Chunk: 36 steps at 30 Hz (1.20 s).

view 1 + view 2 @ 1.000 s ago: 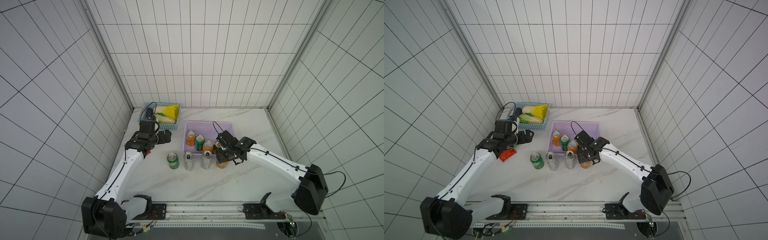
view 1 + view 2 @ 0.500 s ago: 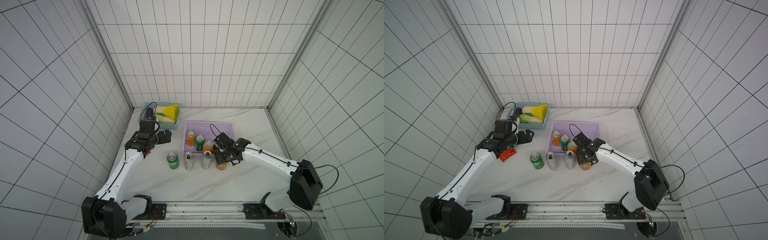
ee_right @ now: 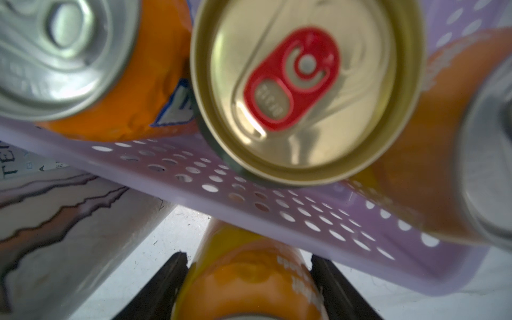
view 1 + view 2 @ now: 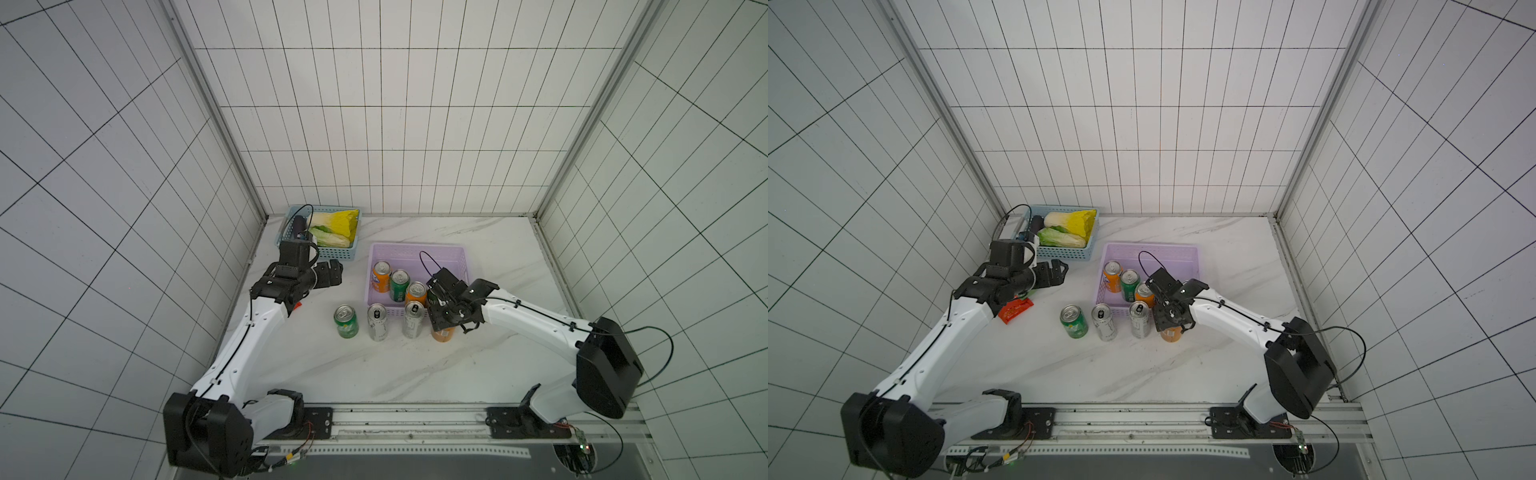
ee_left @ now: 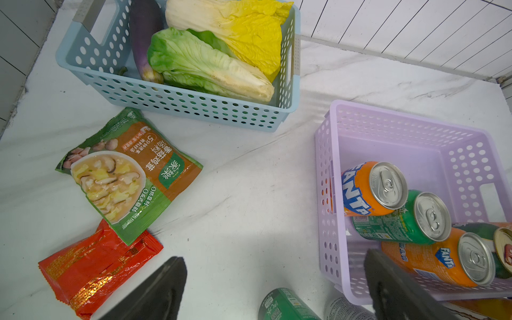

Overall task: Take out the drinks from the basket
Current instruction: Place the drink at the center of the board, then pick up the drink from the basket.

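Observation:
The lilac basket (image 4: 417,248) holds an orange can (image 4: 381,275), a green can (image 4: 400,285) and another orange can (image 4: 415,293). The right wrist view adds a dark green can with a gold top (image 3: 307,91) inside the basket wall (image 3: 177,158). On the table in front stand a green can (image 4: 345,321) and two slim silver-white cans (image 4: 377,322) (image 4: 413,319). My right gripper (image 4: 446,321) is shut on an orange can (image 4: 444,334) at the right end of that row, its fingers (image 3: 169,277) on both sides. My left gripper (image 4: 335,276) hovers open left of the basket.
A light blue basket (image 4: 332,253) of vegetables stands at the back left. A flat green snack packet (image 5: 130,174) and a red packet (image 5: 97,266) lie on the table under my left arm. Tiled walls close in both sides and the back.
My right arm has lowered the orange can a little at the end of the row. The left arm has not moved.

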Available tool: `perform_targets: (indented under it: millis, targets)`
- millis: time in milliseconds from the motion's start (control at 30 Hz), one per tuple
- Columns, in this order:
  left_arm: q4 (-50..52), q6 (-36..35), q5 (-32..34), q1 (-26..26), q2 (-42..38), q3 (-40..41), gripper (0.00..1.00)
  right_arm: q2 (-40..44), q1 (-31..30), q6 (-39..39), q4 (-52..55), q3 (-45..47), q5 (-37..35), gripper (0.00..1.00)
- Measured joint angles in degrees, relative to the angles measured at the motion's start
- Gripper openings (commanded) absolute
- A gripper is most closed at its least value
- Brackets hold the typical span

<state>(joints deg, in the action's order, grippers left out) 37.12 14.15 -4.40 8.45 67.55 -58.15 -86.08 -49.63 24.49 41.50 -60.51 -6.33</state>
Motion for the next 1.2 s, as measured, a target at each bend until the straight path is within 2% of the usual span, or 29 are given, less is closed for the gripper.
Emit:
perform_targets:
  millis: [433, 767, 967, 1200]
  targets:
    - [0.00, 0.00, -0.02, -0.04, 0.00, 0.00, 0.98, 0.17, -0.11, 0.39, -0.15, 0.00, -0.04, 0.84]
    - [0.00, 0.00, -0.07, -0.04, 0.02, 0.00, 0.98, 3.06, -0.22, -1.33, 3.19, -2.03, -0.57, 0.90]
    - [0.00, 0.00, -0.15, -0.04, 0.02, 0.00, 0.98, 3.61, 1.60, -6.88, 7.15, -7.87, 0.24, 0.90]
    - [0.00, 0.00, -0.15, -0.07, 0.02, 0.00, 0.98, 3.61, 9.01, -16.74, 12.48, -13.11, 2.40, 0.91]
